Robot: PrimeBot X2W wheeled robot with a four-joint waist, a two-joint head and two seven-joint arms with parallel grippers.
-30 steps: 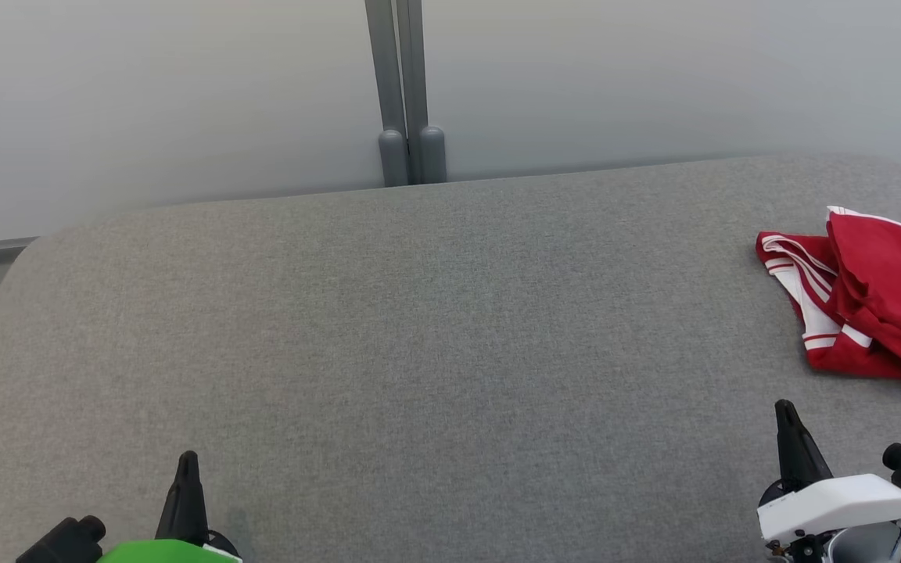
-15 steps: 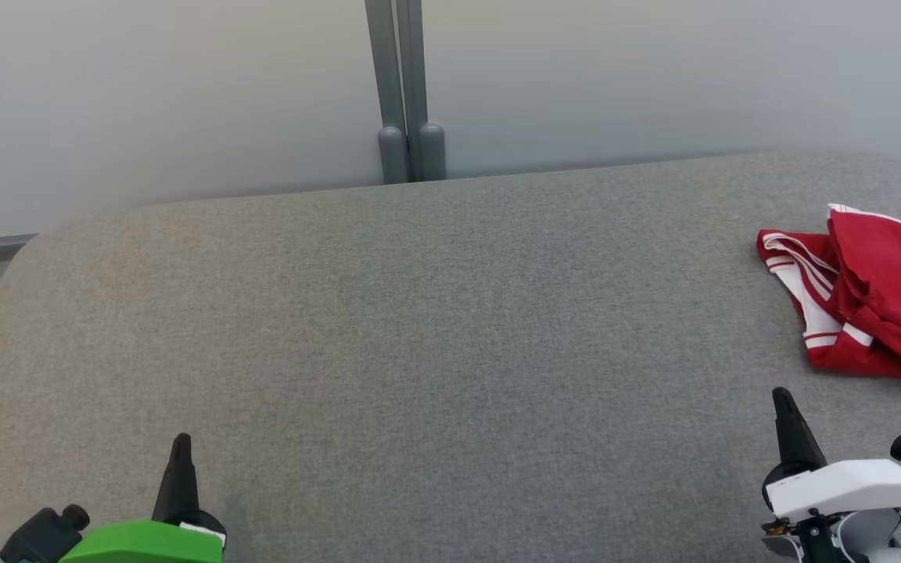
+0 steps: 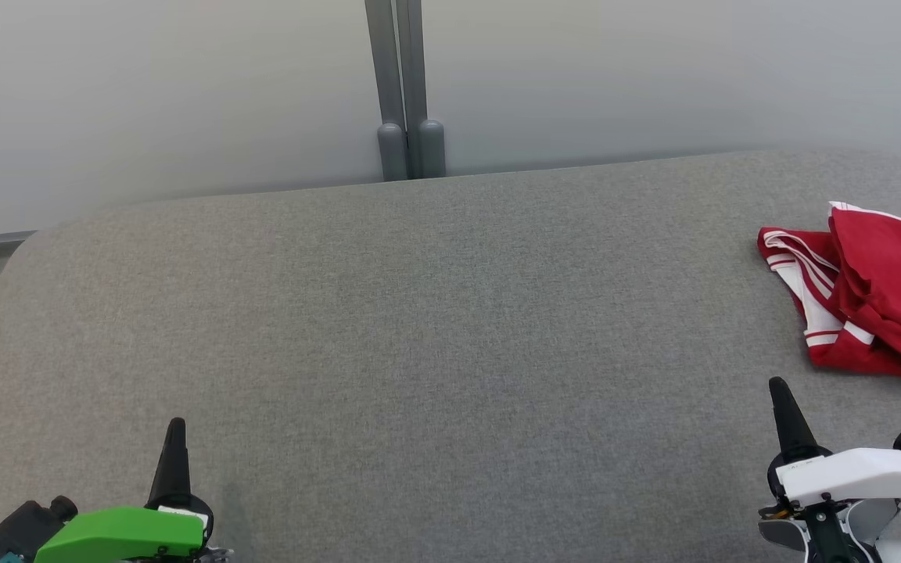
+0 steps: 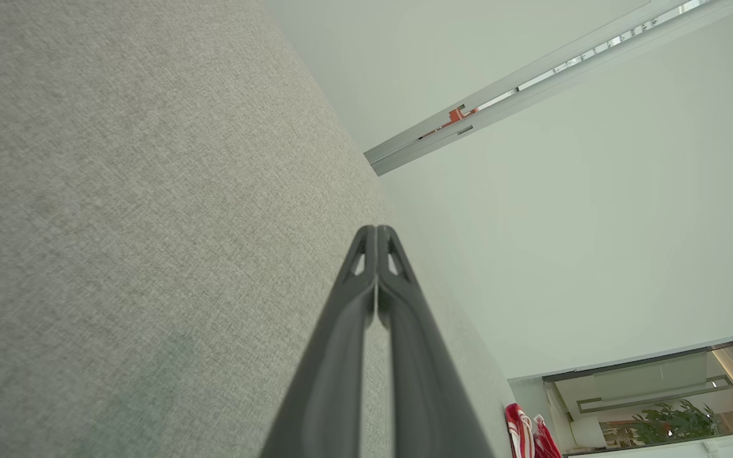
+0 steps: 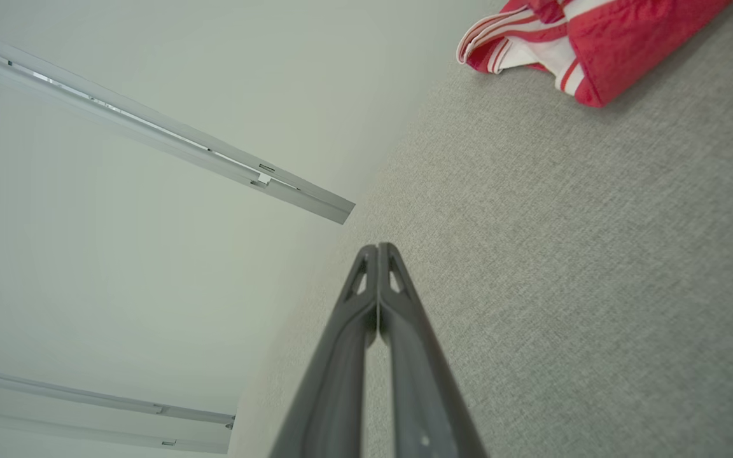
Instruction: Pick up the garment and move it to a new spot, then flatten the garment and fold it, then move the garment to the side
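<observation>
Your left gripper (image 3: 175, 424) and right gripper (image 3: 777, 385): fingers pressed together, holding nothing. Red-white garment (image 3: 881, 297) lies crumpled beyond your right gripper. Left wrist view catches a potted plant (image 4: 672, 423).

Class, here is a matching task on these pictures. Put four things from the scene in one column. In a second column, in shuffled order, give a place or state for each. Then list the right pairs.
Column one
1. crumpled red garment with white stripes
2. left pincer, green housing
3. right pincer, white housing
4. twin grey upright posts

Column two
A. shut, lower left of the head view
B. behind the far edge of the grey fabric surface, at the wall
C. bunched at the right edge of the head view
D. shut, lower right, apart from the garment

Pairs: 1-C, 2-A, 3-D, 4-B
</observation>
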